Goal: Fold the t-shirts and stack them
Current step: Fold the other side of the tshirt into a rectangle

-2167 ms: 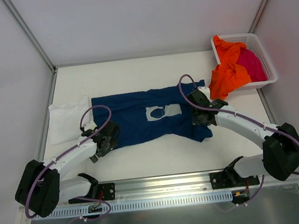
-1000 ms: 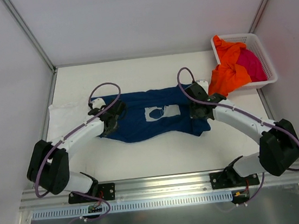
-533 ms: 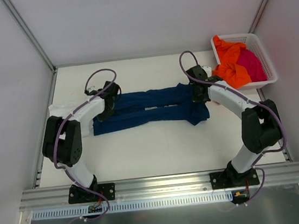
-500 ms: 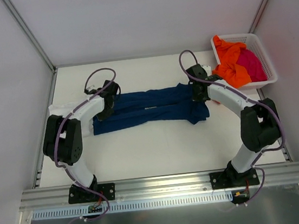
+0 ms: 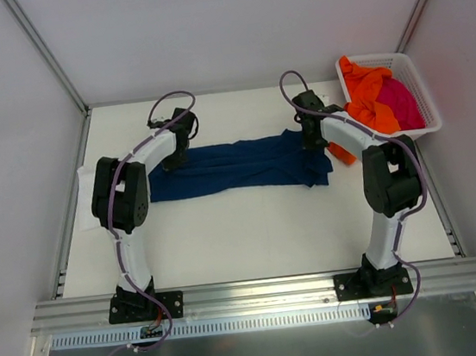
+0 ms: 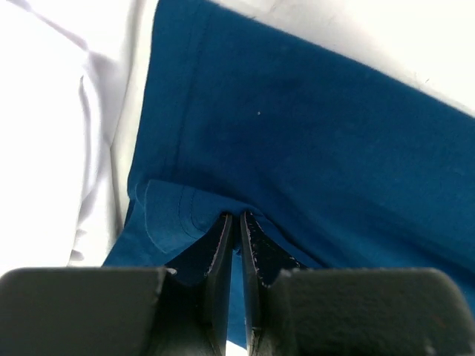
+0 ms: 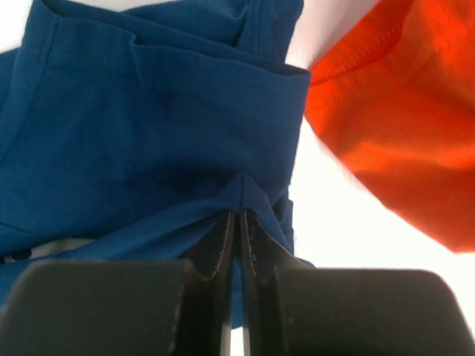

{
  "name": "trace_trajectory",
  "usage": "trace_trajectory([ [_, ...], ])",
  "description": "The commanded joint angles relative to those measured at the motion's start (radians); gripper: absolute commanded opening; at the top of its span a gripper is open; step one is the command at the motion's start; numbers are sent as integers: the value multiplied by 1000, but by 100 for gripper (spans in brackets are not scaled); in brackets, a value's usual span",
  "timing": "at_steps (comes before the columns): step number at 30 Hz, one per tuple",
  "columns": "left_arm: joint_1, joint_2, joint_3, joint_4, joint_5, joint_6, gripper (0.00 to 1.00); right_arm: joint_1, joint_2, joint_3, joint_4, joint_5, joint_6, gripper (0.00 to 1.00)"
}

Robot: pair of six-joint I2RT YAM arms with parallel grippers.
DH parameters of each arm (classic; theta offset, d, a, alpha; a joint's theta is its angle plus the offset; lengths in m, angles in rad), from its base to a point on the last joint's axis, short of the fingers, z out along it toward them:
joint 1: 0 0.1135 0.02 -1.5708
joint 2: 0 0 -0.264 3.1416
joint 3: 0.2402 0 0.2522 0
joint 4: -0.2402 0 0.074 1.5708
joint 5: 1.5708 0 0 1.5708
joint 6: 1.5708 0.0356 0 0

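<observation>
Your left tool (image 6: 236, 220) and right tool (image 7: 237, 215) each pinched a thin ridge of the navy t-shirt (image 5: 237, 166); uneven pulling risked one slipping free.

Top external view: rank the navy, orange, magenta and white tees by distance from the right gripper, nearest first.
1. Navy t-shirt: pinched in the right gripper, spread to its left.
2. Orange t-shirt: just right, spilling from the basket.
3. Magenta t-shirt: farther right, inside the basket.
4. White t-shirt: far left table edge.
</observation>
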Motion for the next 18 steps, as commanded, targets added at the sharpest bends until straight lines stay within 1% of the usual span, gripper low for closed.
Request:
trace_trajectory([
  [1, 8, 41, 89, -22, -3, 63, 8, -17, 26, 69, -4, 1, -32, 0],
  [4, 15, 59, 118, -24, -8, 77, 8, -25, 44, 96, -4, 0, -38, 0],
  [11, 45, 38, 160, -24, -18, 111, 8, -39, 46, 162, -12, -18, -47, 1],
  [18, 62, 21, 183, -27, -22, 123, 9, -51, 109, 291, -50, -35, -58, 1],
])
